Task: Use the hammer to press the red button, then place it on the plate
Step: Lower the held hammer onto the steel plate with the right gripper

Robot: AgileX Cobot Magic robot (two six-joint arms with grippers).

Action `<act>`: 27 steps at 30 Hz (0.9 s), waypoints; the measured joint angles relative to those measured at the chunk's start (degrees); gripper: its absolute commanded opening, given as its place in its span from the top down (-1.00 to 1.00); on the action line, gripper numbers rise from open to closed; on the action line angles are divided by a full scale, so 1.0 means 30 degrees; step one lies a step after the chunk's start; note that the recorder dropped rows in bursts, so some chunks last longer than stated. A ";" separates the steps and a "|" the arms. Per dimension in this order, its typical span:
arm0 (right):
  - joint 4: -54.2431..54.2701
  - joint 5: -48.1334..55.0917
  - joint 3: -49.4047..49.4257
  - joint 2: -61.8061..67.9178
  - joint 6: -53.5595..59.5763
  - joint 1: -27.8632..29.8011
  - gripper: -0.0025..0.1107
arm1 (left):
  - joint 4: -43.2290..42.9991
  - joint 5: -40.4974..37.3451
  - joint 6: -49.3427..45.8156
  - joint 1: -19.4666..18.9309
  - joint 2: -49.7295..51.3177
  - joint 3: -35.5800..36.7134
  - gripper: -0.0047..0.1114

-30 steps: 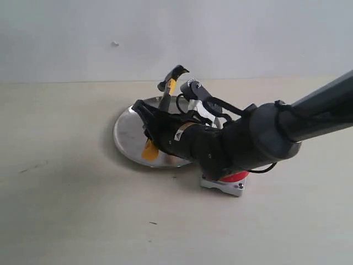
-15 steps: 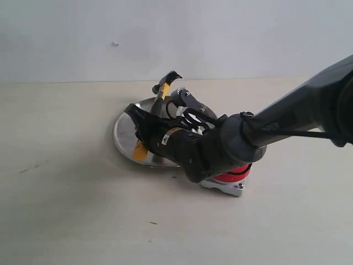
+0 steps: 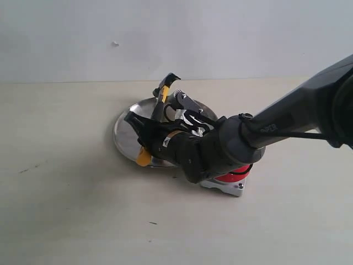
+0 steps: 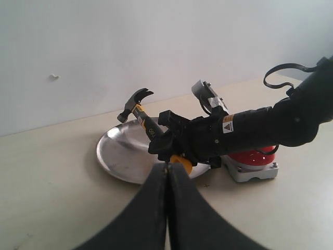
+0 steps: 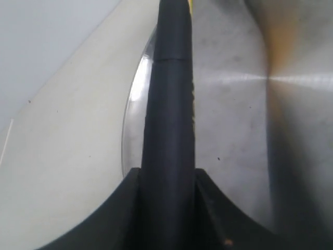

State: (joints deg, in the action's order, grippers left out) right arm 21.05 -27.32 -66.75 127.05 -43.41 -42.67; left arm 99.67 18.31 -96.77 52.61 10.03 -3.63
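The hammer (image 3: pixel 164 91) is tilted over the plate (image 3: pixel 124 134), its dark head raised at the far side and its yellow end (image 3: pixel 143 158) low at the plate's near rim. My right gripper (image 3: pixel 150 138) is shut on the black handle (image 5: pixel 169 104). Whether the yellow end touches the plate I cannot tell. The red button (image 3: pixel 238 172) stands just right of the plate, half hidden behind the right arm. In the left wrist view my left gripper (image 4: pixel 167 167) is shut on nothing, short of the plate (image 4: pixel 122 153), the hammer (image 4: pixel 133 98) and the red button (image 4: pixel 253 156).
A pale wall (image 3: pixel 176 38) rises behind the beige table (image 3: pixel 66 210). The right arm (image 3: pixel 287 127) reaches in from the right, low over the button. The button's grey square base (image 3: pixel 223 186) sits close to the plate's right rim.
The right gripper has carried the hammer a little to the left and lower over the plate. The yellow end has sunk towards the near rim.
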 measured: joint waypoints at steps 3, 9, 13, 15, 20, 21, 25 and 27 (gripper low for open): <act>0.0136 0.0124 0.0000 0.0000 0.0256 0.0000 0.96 | 0.0000 0.0000 0.0000 0.0000 0.0000 0.0000 0.92; 0.0136 0.0262 0.0000 0.0000 0.1369 0.0000 0.96 | 0.0000 0.0000 0.0000 0.0000 0.0000 0.0000 0.92; 0.0098 0.0673 0.0000 0.0000 0.1797 0.0000 0.93 | 0.0000 0.0000 0.0000 0.0000 0.0000 0.0000 0.92; 0.0098 0.0866 0.0000 0.0000 0.2082 0.0000 0.87 | 0.0000 0.0000 0.0000 0.0000 0.0000 0.0000 0.92; 0.0098 0.0911 0.0000 0.0000 0.2282 0.0000 0.66 | 0.0000 0.0000 0.0000 0.0000 0.0000 0.0000 0.92; 0.0098 0.0911 0.0000 0.0000 0.2282 0.0000 0.63 | 0.0000 0.0000 0.0000 0.0000 0.0000 0.0000 0.92; 0.0098 0.0944 0.0000 0.0000 0.2317 0.0000 0.51 | 0.0000 0.0000 0.0000 0.0000 0.0000 0.0000 0.92; 0.0098 0.0944 0.0000 0.0000 0.2317 0.0000 0.43 | 0.0000 0.0000 0.0000 0.0000 0.0000 0.0000 0.92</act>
State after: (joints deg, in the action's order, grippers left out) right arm 21.34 -24.48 -66.75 127.05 -36.46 -42.67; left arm 99.67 18.31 -96.77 52.61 10.03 -3.63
